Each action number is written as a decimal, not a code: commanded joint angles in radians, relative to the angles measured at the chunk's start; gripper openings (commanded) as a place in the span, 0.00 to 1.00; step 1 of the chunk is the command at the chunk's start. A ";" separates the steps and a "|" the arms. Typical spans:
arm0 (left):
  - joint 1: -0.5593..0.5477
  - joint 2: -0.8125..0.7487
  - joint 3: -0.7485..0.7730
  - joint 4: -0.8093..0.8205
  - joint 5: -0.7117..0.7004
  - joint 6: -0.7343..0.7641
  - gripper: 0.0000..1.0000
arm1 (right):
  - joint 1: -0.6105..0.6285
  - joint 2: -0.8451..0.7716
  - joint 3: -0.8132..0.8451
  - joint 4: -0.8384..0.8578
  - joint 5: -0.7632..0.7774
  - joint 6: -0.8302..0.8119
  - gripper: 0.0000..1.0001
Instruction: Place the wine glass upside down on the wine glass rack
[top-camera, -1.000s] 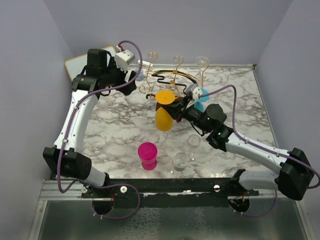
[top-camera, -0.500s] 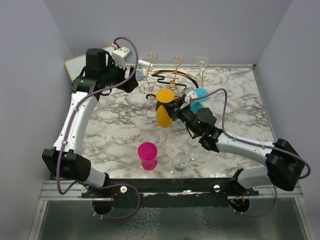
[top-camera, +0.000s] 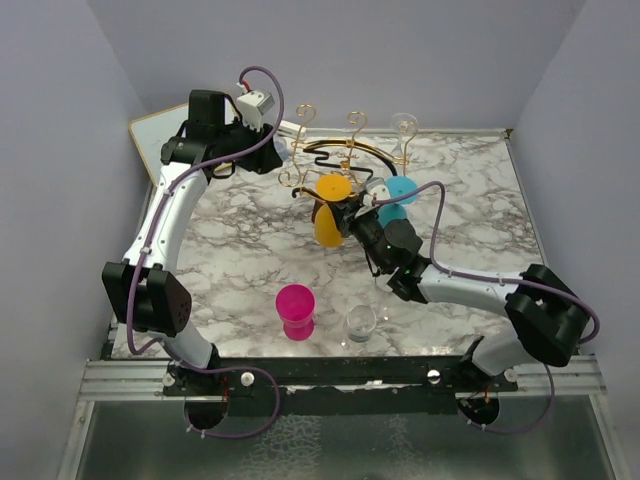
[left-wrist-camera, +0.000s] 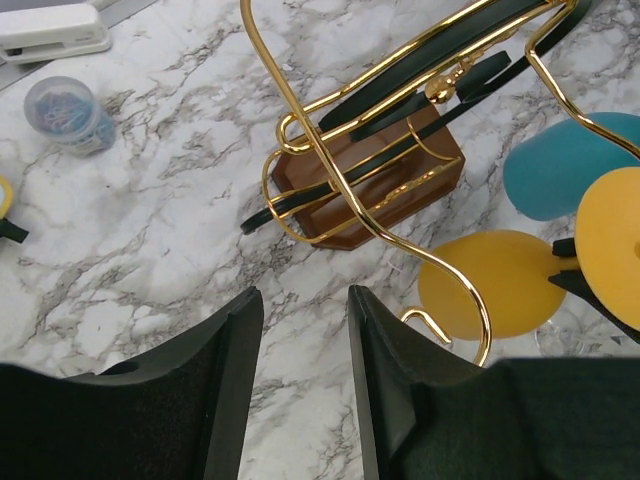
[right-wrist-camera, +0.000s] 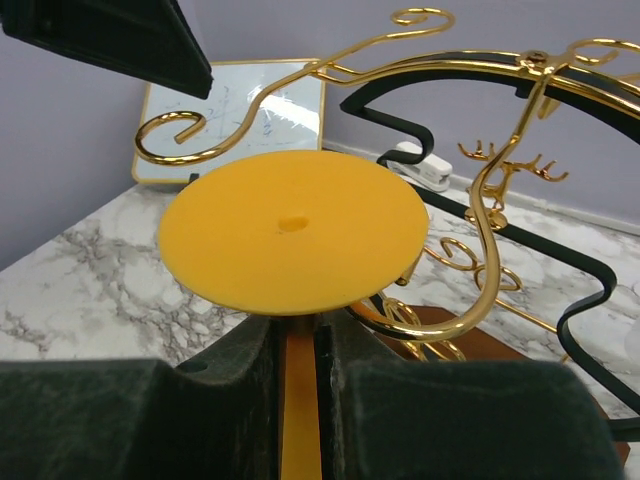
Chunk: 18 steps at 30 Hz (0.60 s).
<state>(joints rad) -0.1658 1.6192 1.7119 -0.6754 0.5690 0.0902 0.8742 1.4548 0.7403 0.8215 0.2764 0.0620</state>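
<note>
Because the wine glass (right-wrist-camera: 293, 232) must hang bowl-down, the right jaws clench its stem foot-up, the wine glass rack (left-wrist-camera: 395, 185) just beyond them, while the left jaws gape empty.

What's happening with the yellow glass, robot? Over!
Right pincer shut on yellow wine glass stem, glass upside down beside wine glass rack. Left pincer open, empty, beside rack. Teal glass nearby.

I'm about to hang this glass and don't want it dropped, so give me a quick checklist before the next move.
1. Right gripper clamped on the yellow wine glass stem: ok.
2. Glass inverted, foot up: ok.
3. Foot seated on the wine glass rack: cannot tell.
4. Left gripper empty, away from glass: ok.
5. Clearance from the teal glass: cannot tell.
</note>
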 joint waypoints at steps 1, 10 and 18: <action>-0.005 -0.005 0.031 -0.004 0.090 -0.039 0.42 | 0.006 0.032 -0.020 0.173 0.134 -0.036 0.01; -0.005 -0.015 0.014 0.012 0.071 -0.025 0.43 | 0.006 0.118 0.006 0.258 0.309 -0.059 0.01; -0.005 -0.001 0.003 0.018 0.141 -0.045 0.43 | 0.006 0.127 0.015 0.302 0.380 -0.123 0.01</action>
<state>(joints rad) -0.1661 1.6279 1.7138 -0.6743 0.6434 0.0643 0.8845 1.5784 0.7307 1.0550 0.5602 -0.0071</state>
